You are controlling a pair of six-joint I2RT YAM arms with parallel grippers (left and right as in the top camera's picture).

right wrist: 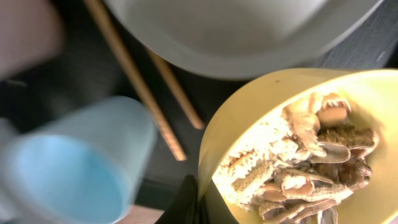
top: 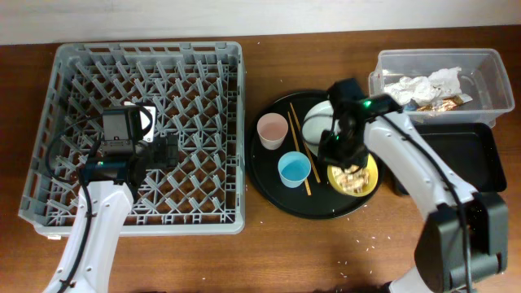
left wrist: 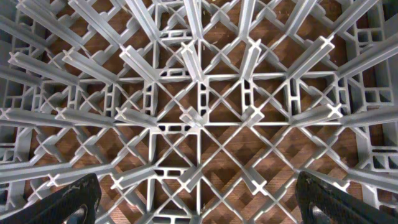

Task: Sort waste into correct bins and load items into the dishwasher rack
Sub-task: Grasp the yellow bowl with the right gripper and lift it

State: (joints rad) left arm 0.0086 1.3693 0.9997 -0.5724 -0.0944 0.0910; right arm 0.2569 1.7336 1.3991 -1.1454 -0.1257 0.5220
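The grey dishwasher rack (top: 65,65) fills the left; my left gripper (top: 167,152) hovers over its middle, open and empty, its fingertips at the lower corners of the left wrist view (left wrist: 199,202) above the pegs (left wrist: 199,118). My right gripper (top: 334,149) is shut on the rim of the yellow bowl (top: 366,175), which holds beige food scraps (right wrist: 298,162). The right wrist view shows the fingers (right wrist: 199,199) pinching the bowl's rim (right wrist: 211,143). On the round black tray (top: 269,183) also sit the white plate (top: 316,118), pink cup (top: 271,130), light-blue cup (top: 293,169) and chopsticks (top: 298,155).
The clear tub (top: 488,69) at the back right holds crumpled white napkins (top: 423,85) and a brown-gold wrapper (top: 456,101). The black rectangular tray (top: 464,159) lies in front of it, partly under my right arm. Small crumbs dot the wooden table (top: 342,264).
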